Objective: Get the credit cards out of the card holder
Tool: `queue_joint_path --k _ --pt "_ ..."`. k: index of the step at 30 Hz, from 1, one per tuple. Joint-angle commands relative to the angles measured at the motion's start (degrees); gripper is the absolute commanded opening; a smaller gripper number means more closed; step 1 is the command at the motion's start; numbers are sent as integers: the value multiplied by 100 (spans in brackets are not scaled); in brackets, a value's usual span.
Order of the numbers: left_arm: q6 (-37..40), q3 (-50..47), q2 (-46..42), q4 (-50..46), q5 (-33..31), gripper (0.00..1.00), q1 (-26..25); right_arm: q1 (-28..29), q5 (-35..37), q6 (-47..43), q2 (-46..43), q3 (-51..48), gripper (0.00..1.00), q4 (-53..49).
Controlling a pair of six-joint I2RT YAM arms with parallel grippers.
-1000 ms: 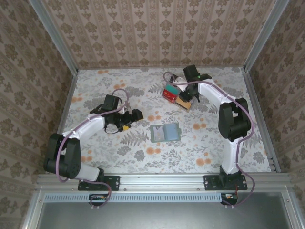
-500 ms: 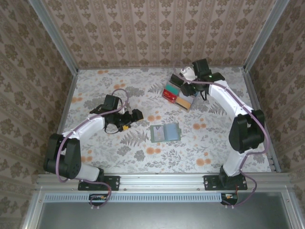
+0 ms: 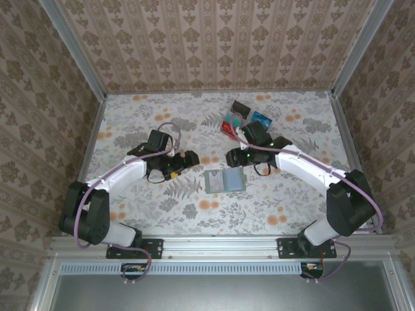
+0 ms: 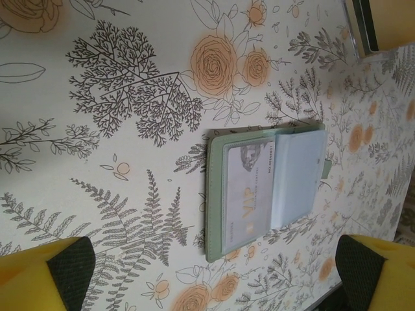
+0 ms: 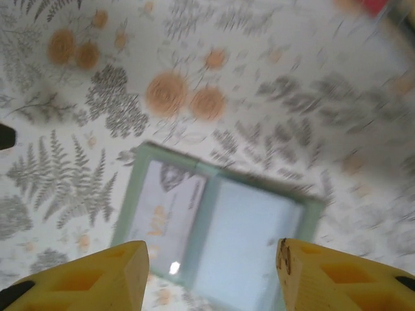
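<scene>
Top external view shows the small grey-green folding card holder [image 3: 224,180] lying open on the flowery table [image 3: 130,123], between the two arms. One pale card [image 4: 249,194] sits in a pocket. Black, teal, blue and red cards [image 3: 237,120] lie together farther back. The left gripper [image 3: 183,163] is spread wide, holding nothing. The right gripper [image 3: 235,158] hangs by the holder, fingers apart, holding nothing.

Brown damask-patterned walls [image 3: 214,45] closed in three sides of the worktop [image 3: 285,201], which wore a pale cloth of grey ferns and orange flowers. Aluminium rails [image 3: 220,244] framed the edges.
</scene>
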Motion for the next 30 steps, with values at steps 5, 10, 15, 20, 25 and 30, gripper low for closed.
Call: queue_joint_path --k 5,10,15,20,25,30 --pt "-150 366 368 33 -166 92 -504 147 -1179 1730 552 -455 51 1023" --pt "-310 486 621 115 -223 84 -798 192 -1270 1959 964 -347 44 1092" --pt "-579 564 1071 304 -183 76 -1059 220 -1278 2191 1300 -331 34 1252" --pt "-691 741 1394 458 -161 69 -1222 215 -1298 2242 1444 -362 32 1353" --pt "-614 967 1621 381 -122 49 -1250 220 -1348 2279 1624 -370 29 1334" --pt "-590 1031 1867 250 -253 40 -1286 224 -1251 2282 1689 -441 27 1329"
